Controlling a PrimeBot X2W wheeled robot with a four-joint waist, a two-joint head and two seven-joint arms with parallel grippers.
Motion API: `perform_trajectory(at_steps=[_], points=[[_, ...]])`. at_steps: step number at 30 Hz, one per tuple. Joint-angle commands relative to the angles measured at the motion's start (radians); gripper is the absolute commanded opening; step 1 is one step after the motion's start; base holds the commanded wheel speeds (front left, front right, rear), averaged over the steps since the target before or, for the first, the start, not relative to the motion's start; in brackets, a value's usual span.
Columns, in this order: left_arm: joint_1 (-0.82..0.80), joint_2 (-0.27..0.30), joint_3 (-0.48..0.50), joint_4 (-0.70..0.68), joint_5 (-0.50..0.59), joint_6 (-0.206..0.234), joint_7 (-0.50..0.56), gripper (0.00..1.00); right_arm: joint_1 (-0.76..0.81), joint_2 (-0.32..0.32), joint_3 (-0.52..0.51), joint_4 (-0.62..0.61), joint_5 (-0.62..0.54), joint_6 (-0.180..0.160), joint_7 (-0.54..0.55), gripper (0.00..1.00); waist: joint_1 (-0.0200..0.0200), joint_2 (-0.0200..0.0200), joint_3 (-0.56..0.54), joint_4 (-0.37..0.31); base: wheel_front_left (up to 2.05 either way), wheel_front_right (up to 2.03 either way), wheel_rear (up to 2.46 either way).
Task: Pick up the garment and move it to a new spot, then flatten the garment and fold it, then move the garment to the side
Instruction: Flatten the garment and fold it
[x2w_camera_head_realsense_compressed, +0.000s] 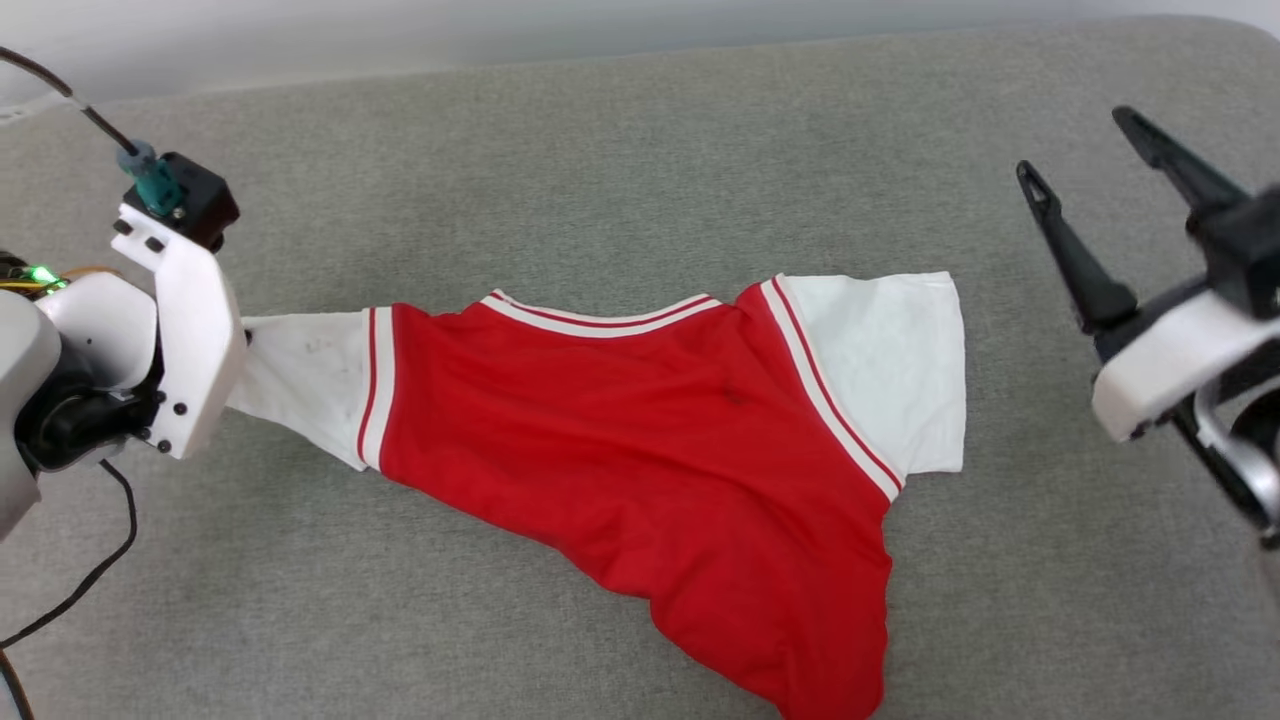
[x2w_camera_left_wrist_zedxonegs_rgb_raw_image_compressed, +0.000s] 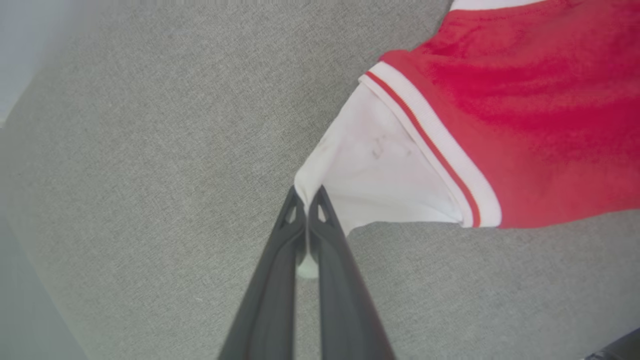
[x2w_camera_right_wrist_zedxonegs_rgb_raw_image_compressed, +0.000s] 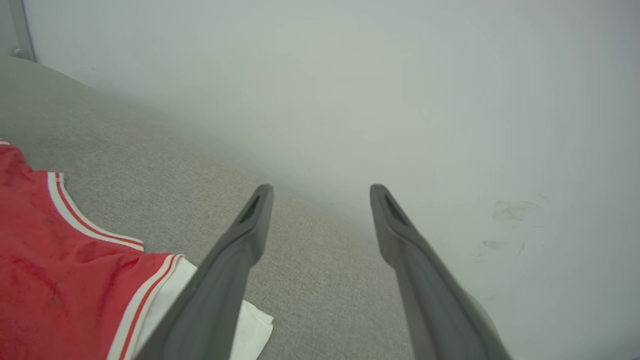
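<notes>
- At the far left, the left gripper (x2w_camera_left_wrist_zedxonegs_rgb_raw_image_compressed: 306, 197) has its two dark fingers pinched tight together on the tip of a white sleeve (x2w_camera_left_wrist_zedxonegs_rgb_raw_image_compressed: 370, 170). The cloth is pulled out into a point where they nip it. From the head view, a white wrist bracket (x2w_camera_head_realsense_compressed: 190, 330) covers those fingers, and the sleeve runs right up to it.
- Below that arm, a black cable (x2w_camera_head_realsense_compressed: 90, 570) loops over the grey padded surface (x2w_camera_head_realsense_compressed: 600, 150).
- The garment (x2w_camera_head_realsense_compressed: 640, 430) lies across the middle of the surface. Its red body is rumpled, its striped neckline (x2w_camera_head_realsense_compressed: 600, 318) is toward the far edge, and the hem trails off toward the near right.
- Its other white sleeve (x2w_camera_head_realsense_compressed: 890, 370) lies flat on the right side, with nothing touching it.
- At the far right, the right gripper (x2w_camera_head_realsense_compressed: 1072, 142) is well apart from the shirt. Its fingers are spread wide with nothing between them, and they point toward the pale wall (x2w_camera_right_wrist_zedxonegs_rgb_raw_image_compressed: 350, 75).
</notes>
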Motion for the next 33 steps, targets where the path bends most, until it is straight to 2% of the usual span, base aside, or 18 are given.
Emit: perform_trajectory(at_steps=[1,8,13,16,21,24,27,31,32,33], points=[[-0.014,0.004,0.0,-0.02,0.014,0.0,-0.008,0.0,-0.056,-0.046,0.043,0.013,0.065,-0.001,0.087,1.0,0.0,0.0,0.003,0.013,0.0,0.0,0.0],[-0.035,-0.014,0.004,-0.098,0.04,0.014,-0.025,0.0,-0.302,-0.25,0.292,0.068,0.384,-0.001,0.535,1.0,0.0,0.0,0.046,0.045,0.0,0.0,0.0],[-0.059,-0.036,0.006,-0.123,0.06,0.015,-0.038,0.0,-0.438,-0.323,0.44,0.136,0.554,-0.001,0.785,1.0,0.0,0.0,0.091,0.074,0.0,0.0,0.0],[-0.076,-0.052,0.011,-0.133,0.069,0.013,-0.048,0.0,-0.499,-0.327,0.487,0.191,0.619,-0.001,0.883,1.0,0.0,0.0,0.122,0.09,0.0,0.0,0.0],[-0.098,-0.071,0.024,-0.122,0.069,0.01,-0.075,0.0,-0.548,-0.277,0.506,0.297,0.686,-0.001,0.942,1.0,0.0,0.0,0.183,0.116,0.0,0.0,0.0],[-0.107,-0.087,0.022,-0.11,0.076,0.006,-0.086,0.0,-0.548,-0.24,0.518,0.363,0.713,-0.001,0.955,1.0,0.0,0.0,0.209,0.126,0.0,0.0,0.0],[-0.111,-0.095,0.017,-0.097,0.076,0.003,-0.094,0.0,-0.502,-0.205,0.572,0.414,0.713,0.0,0.956,1.0,0.0,0.0,0.218,0.132,0.0,0.0,0.0],[-0.113,-0.109,0.01,-0.084,0.075,-0.001,-0.101,0.0,-0.452,-0.169,0.619,0.441,0.729,0.001,0.932,1.0,0.0,0.0,0.216,0.135,0.0,0.0,0.0],[-0.111,-0.111,0.008,-0.079,0.074,-0.003,-0.105,0.0,-0.443,-0.163,0.63,0.448,0.737,0.001,0.926,0.88,0.0,0.0,0.211,0.134,0.0,0.0,0.0],[-0.108,-0.111,0.007,-0.074,0.072,-0.004,-0.105,0.0,-0.44,-0.16,0.635,0.451,0.743,0.001,0.912,0.0,0.0,0.0,0.205,0.132,0.0,0.0,0.0]])
